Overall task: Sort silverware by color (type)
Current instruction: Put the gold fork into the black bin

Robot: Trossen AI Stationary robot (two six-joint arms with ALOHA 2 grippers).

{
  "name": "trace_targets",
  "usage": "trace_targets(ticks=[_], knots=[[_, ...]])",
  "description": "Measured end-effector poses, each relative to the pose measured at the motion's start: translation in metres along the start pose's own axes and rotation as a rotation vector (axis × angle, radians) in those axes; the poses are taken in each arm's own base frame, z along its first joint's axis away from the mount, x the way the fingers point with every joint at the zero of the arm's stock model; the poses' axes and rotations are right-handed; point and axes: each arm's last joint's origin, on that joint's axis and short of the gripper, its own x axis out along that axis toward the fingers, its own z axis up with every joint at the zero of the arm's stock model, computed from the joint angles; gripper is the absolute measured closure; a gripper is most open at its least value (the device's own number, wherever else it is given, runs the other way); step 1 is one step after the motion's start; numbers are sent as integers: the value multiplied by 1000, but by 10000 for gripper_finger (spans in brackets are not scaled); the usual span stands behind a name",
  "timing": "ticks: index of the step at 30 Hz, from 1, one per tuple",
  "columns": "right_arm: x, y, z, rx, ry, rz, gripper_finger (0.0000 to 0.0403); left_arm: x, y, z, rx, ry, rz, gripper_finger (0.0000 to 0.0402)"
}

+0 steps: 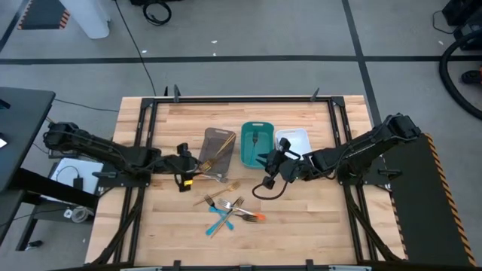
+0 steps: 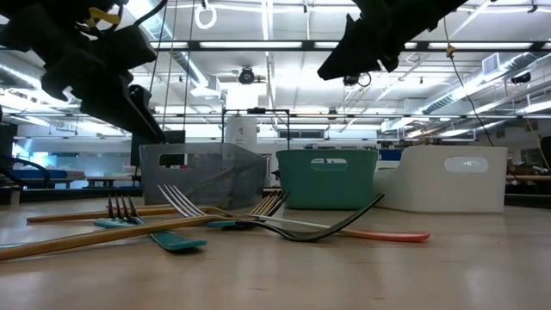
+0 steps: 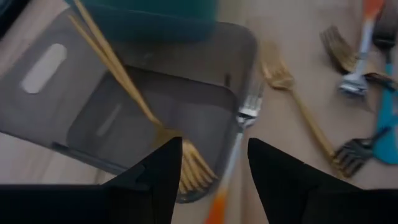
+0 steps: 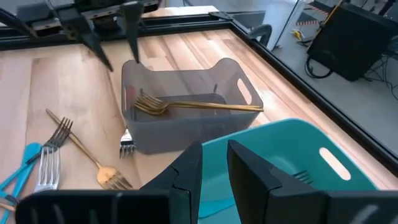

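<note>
I see the left gripper (image 1: 197,167) partly open, empty, beside the smoky-grey plastic tray (image 1: 218,153) holding gold forks (image 4: 186,104). Right gripper (image 1: 269,160) narrowly parted over the teal tray (image 1: 255,147). Remaining silverware (image 1: 230,212) lies on the wooden table (image 1: 301,218).

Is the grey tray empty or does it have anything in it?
Not empty. The grey tray holds gold forks; one lies tilted, with its handle resting on the rim.

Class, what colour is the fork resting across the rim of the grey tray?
Gold fork, clearest in the right wrist view.
</note>
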Motion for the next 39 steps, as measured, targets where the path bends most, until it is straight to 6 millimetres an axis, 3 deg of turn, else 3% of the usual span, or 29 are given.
trace_targets(ticks=[17,26,39], knots=[[-7,10,-2,39,-30,46,320,-12,-31,8,-54,-134,-158,209],[-3,8,-26,137,-128,127,320,-15,-39,13,-95,-150,-221,209],[-6,18,-26,150,-137,279,320,13,-65,37,17,-39,-231,209]])
